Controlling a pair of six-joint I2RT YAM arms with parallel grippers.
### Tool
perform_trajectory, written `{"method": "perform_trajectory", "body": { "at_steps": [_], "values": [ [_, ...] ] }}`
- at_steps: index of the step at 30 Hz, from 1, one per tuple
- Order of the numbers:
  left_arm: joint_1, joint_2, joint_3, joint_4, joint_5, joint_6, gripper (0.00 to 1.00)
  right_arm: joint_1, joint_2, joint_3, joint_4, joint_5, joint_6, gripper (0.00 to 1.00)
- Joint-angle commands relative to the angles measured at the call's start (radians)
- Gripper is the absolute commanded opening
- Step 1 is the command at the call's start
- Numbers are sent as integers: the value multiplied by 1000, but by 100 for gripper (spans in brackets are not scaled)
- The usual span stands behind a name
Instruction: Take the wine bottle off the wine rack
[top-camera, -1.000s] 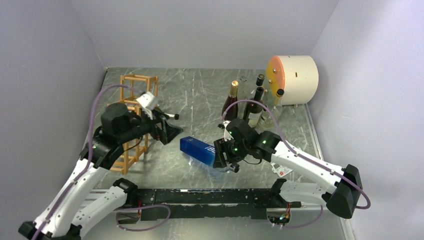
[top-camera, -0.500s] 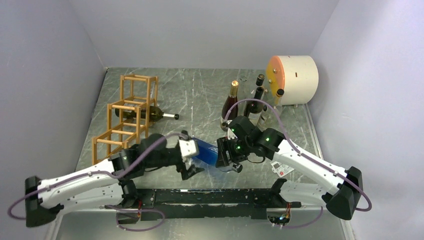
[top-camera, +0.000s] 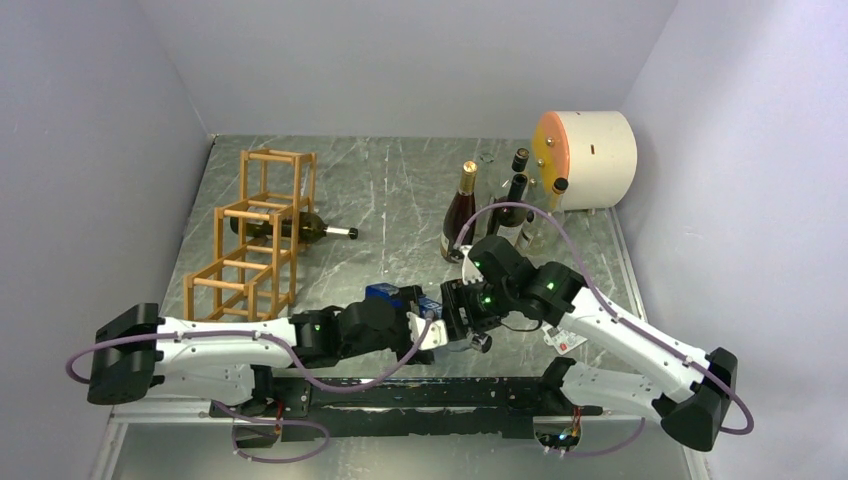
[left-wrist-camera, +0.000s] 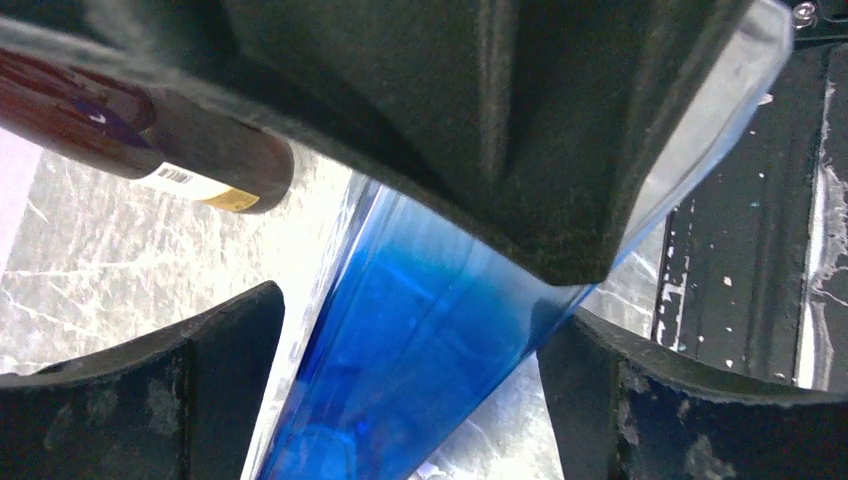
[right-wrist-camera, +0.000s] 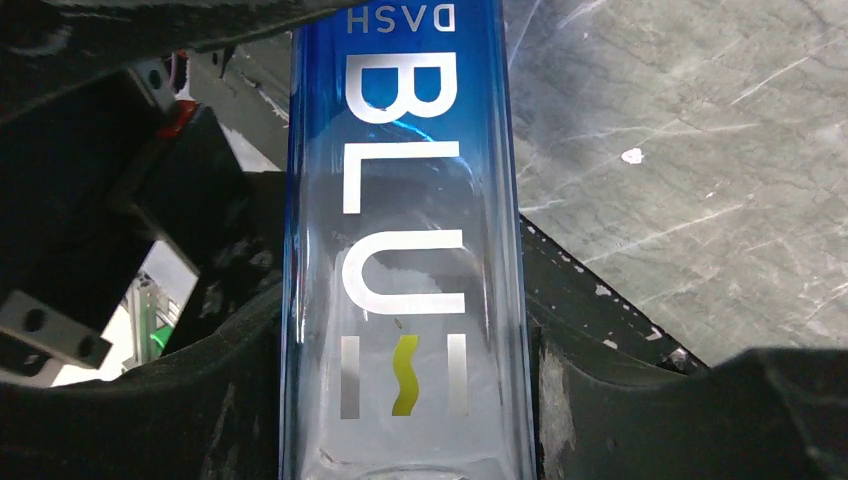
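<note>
The wine rack (top-camera: 250, 255), a stepped frame of light-brown bars, stands at the table's left. A dark wine bottle (top-camera: 290, 229) lies in its middle cell, neck pointing right. Both grippers are far from it, at the table's front centre. My right gripper (top-camera: 455, 315) is shut on a blue square glass bottle (top-camera: 390, 293), lettered "BLU" in the right wrist view (right-wrist-camera: 400, 250). My left gripper (top-camera: 425, 325) is open, its fingers (left-wrist-camera: 140, 400) on either side of that blue bottle (left-wrist-camera: 420, 350), with a gap on the right side.
Several upright wine bottles (top-camera: 460, 215) stand at the back right beside a cream cylinder (top-camera: 590, 160) on its side. A dark-red bottle (left-wrist-camera: 150, 140) shows in the left wrist view. A black rail (top-camera: 420, 395) runs along the near edge.
My left arm has swung from the rack down and right across the table to the blue bottle. The right gripper still holds that bottle, shifted slightly. The wine bottle stays in the rack.
</note>
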Motion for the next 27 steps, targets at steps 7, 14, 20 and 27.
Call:
{"method": "perform_trajectory", "body": {
  "at_steps": [7,14,20,27],
  "values": [
    [-8,87,3,209,-60,-27,51,-3,-64,42,96,-64,-27,4],
    [-7,54,-38,207,-173,-288,7,-4,-89,76,136,62,-4,65],
    [-7,-53,-131,239,-260,-523,7,-4,-95,66,203,134,39,94],
    [-7,-122,-130,186,-337,-627,7,-4,-156,54,288,216,59,100]
  ]
}}
